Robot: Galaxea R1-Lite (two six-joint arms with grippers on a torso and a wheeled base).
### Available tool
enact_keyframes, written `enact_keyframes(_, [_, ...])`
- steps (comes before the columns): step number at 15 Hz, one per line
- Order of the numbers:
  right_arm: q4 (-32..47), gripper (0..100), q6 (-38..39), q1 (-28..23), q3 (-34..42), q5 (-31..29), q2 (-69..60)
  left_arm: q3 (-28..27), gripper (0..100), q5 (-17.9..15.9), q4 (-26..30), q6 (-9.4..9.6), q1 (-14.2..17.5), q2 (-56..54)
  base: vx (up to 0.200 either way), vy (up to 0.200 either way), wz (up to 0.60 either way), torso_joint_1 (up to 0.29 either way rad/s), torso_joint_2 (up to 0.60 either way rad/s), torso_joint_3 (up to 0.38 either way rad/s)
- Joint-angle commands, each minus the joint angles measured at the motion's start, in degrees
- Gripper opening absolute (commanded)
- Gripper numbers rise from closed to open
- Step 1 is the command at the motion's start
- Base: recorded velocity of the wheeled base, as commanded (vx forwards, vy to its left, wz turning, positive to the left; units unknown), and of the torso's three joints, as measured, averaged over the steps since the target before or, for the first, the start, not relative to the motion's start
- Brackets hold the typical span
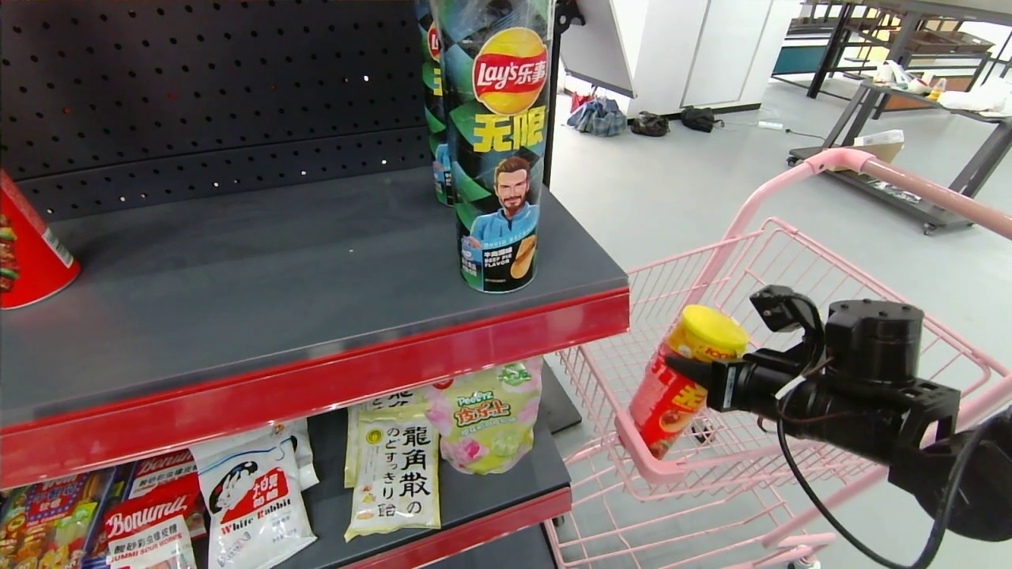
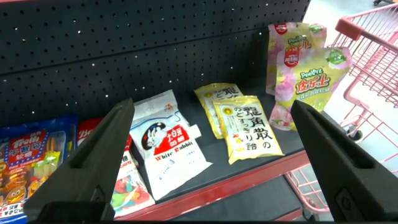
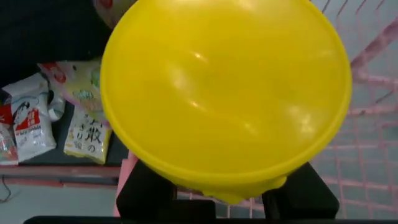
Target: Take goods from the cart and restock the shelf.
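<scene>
Roughly level, right arm (image 1: 870, 371) at cart (image 1: 759, 237), fingers (image 1: 689, 368) seemingly gripping can (image 1: 670, 399)

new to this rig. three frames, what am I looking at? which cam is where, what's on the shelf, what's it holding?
It is a two-armed robot on wheels, restocking a store shelf from a cart.

The wide picture comes from a camera on its head, looking forward and down. The other two come from cameras on its wrists, each looking out along that arm's gripper.

In the head view, the right gripper is shut on a red can, held in the pink cart. The right wrist view looks straight at that can's yellow lid.

The left gripper is open and holds nothing. It faces the lower shelf, where candy bags lie flat.

On the upper shelf stand tall green chip cans.
</scene>
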Motion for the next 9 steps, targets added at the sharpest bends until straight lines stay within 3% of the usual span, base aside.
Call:
enact_keyframes(1, [2.5,0,-3.3,-4.3,-10.3,0.0,-5.2,0.0,100,0.0,0.0,-0.02,0.0,0.0,0.0,0.0,0.0,0.0,0.0,0.0])
enact_keyframes(2, [4.9,0,-4.4,-5.4,-13.7,0.1,-6.6,0.0,100,0.0,-0.1,-0.02,0.0,0.0,0.0,0.0,0.0,0.0,0.0,0.0])
enact_keyframes(5, [31.0,0,-5.7,-7.6,-29.8,0.1,-20.6,0.0,100,0.0,0.0,-0.11,0.0,0.0,0.0,0.0,0.0,0.0,0.0,0.0])
enact_keyframes(8, [54.6,0,-13.1,-7.7,-33.4,-2.8,-37.7,0.0,100,0.0,-0.1,-0.02,0.0,0.0,0.0,0.0,0.0,0.0,0.0,0.0])
enact_keyframes(9, [55.0,0,-13.3,-7.7,-33.4,-3.0,-38.2,0.0,100,0.0,-0.1,-0.02,0.0,0.0,0.0,0.0,0.0,0.0,0.0,0.0])
